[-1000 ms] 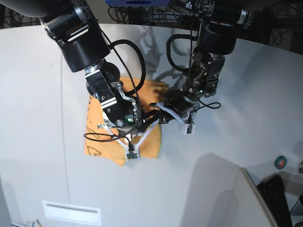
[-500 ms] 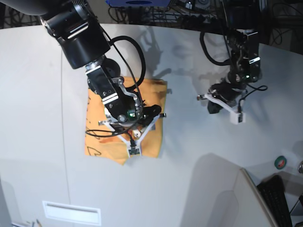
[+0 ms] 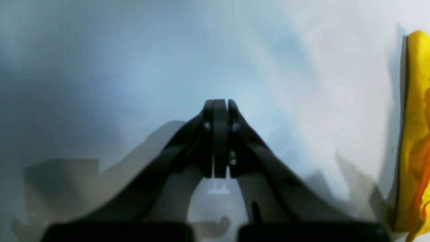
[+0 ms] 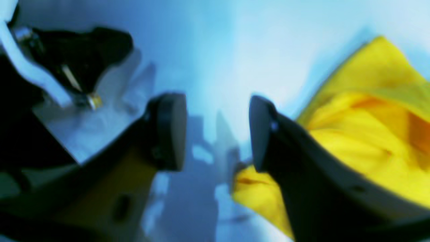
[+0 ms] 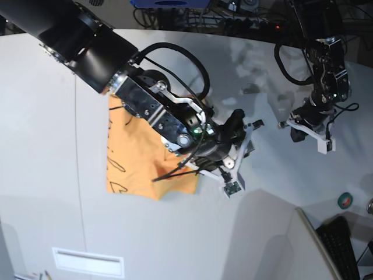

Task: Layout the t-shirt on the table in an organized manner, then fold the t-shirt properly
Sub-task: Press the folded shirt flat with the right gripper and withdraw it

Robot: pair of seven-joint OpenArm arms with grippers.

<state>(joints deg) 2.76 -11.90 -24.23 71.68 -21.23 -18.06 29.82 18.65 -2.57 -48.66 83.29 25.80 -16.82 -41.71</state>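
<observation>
1. From the base camera I see the t-shirt [image 5: 131,163] lying folded into a rough rectangle on the table [image 5: 41,116], left of centre, with black script and a heart outline showing near its lower left corner.
2. My right arm crosses over the shirt from the upper left, hiding much of the cloth's upper and right part.
3. The right gripper [image 5: 247,135] sits just past the shirt's right edge, over bare tabletop.
4. In the right wrist camera that gripper [image 4: 217,131] has its jaws spread, with a clear gap between the two dark pads [image 4: 169,129] and nothing between them; the picture is blurred.
5. The shirt [image 4: 362,134] shows yellow-orange there, to the right of and below the right-hand finger, bunched in soft folds.
6. My left gripper [image 5: 298,129] hangs well apart from the shirt, over the right side of the table.
7. In the left wrist camera its jaws [image 3: 218,111] are pressed together and hold nothing, with only tabletop [image 3: 134,67] beyond them.
8. A strip of the shirt [image 3: 415,134] shows at that view's far right edge.
</observation>
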